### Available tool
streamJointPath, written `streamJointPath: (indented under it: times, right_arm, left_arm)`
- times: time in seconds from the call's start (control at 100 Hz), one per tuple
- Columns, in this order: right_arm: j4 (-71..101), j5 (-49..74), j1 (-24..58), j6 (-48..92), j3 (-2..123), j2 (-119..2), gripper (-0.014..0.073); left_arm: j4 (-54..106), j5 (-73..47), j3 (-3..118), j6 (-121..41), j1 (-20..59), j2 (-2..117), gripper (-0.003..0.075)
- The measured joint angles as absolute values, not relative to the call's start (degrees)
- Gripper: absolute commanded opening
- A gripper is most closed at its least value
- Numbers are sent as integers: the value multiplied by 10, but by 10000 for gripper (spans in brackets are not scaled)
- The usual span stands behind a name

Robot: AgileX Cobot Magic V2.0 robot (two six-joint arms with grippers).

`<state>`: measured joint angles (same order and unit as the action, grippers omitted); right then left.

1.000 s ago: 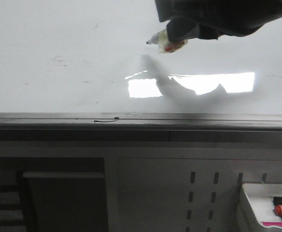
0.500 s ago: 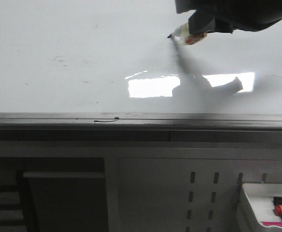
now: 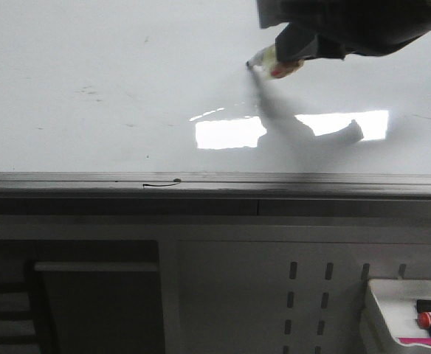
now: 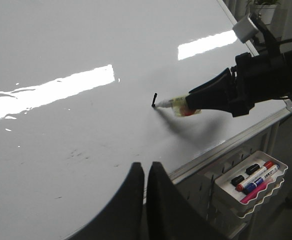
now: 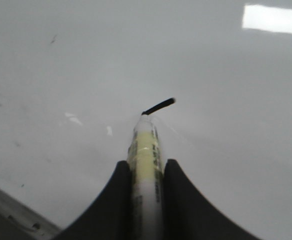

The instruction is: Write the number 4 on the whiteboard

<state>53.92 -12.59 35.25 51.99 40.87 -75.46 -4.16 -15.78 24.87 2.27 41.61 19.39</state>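
The whiteboard (image 3: pixel 90 66) fills the upper front view; it also shows in the left wrist view (image 4: pixel 76 45) and the right wrist view (image 5: pixel 236 75). My right gripper (image 3: pixel 293 50) is shut on a pale marker (image 3: pixel 273 65) whose black tip meets the board. A short black stroke (image 4: pixel 154 100) lies at the tip, also seen in the right wrist view (image 5: pixel 159 105). No whole number 4 shows. The marker (image 5: pixel 145 150) sits between the right gripper's (image 5: pixel 146 167) fingers. My left gripper (image 4: pixel 146 165) is shut and empty above the board's near rim.
The board's grey metal rim (image 3: pixel 274 183) carries a short black squiggle (image 3: pixel 161 184). A small white tray (image 3: pixel 381 310) holding several markers hangs on the slotted panel at lower right; it also shows in the left wrist view (image 4: pixel 226 192).
My right gripper carried the marker rightwards and farther up the board, then back a little left. The tip's shadow has closed up to the tip.
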Motion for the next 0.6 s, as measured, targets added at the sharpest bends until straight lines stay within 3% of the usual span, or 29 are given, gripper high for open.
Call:
streamJointPath:
  times: [0.21,0.6]
  right_arm:
    - [539,-108,391,520,409,-777,-63]
    - [550,-106,389,520,409,-773,-63]
  left_arm:
    - [-42,-158,249,23,416,194,-20]
    - [-41,-158,249,23,416,194,-20]
